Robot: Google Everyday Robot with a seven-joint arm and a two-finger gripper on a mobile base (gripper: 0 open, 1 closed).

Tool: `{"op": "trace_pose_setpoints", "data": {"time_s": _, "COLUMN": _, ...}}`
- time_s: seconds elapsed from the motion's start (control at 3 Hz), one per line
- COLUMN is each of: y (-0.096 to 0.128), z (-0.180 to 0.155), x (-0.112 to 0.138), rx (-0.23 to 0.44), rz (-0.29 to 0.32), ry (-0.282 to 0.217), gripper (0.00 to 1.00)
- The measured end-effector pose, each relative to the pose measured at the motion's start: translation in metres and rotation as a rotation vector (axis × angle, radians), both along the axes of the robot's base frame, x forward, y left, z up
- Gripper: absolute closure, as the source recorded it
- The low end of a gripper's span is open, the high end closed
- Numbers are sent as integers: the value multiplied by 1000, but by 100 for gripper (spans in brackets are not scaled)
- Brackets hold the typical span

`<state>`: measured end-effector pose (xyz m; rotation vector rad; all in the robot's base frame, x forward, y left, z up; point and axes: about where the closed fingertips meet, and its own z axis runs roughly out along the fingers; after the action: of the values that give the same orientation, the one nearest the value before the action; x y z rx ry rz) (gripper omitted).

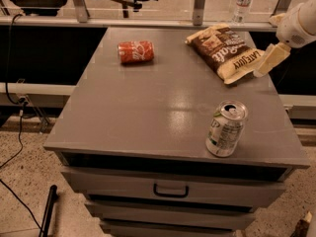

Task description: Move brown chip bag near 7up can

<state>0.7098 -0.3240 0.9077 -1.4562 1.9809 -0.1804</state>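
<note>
Task looks unstarted: tool (270,60) at grey desk (148,107) right edge, grip open and empty, crinkly dark-brown chip bag (224,51) flat just left of it, upright silver-green aluminium 7up can (226,128) well apart toward the front, so grasp and carry remain.

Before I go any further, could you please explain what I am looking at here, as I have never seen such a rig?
This is one camera view, looking down onto a grey drawer cabinet. The white and cream part at the right edge is the gripper of a one-armed mobile robot, beside the right end of the brown chip bag, which lies flat at the back right. The 7up can stands upright at the front right; a red soda can lies on its side at the back left. Nothing is lifted.
</note>
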Motion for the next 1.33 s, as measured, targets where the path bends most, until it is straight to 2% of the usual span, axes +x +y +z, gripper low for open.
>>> {"op": "trace_pose_setpoints", "data": {"time_s": 0.33, "y": 16, "z": -29, "x": 8, "rx": 79, "rz": 22, "ry": 51, "gripper": 20}}
{"op": "trace_pose_setpoints", "data": {"time_s": 0.67, "y": 15, "z": -48, "x": 12, "rx": 137, "rz": 18, "ry": 87, "gripper": 51}}
{"op": "trace_pose_setpoints", "data": {"time_s": 1.0, "y": 14, "z": -47, "x": 9, "rx": 184, "rz": 36, "ry": 90, "gripper": 74}}
{"op": "trace_pose_setpoints", "data": {"time_s": 1.33, "y": 20, "z": -27, "x": -5, "rx": 209, "rz": 96, "ry": 66, "gripper": 97}}
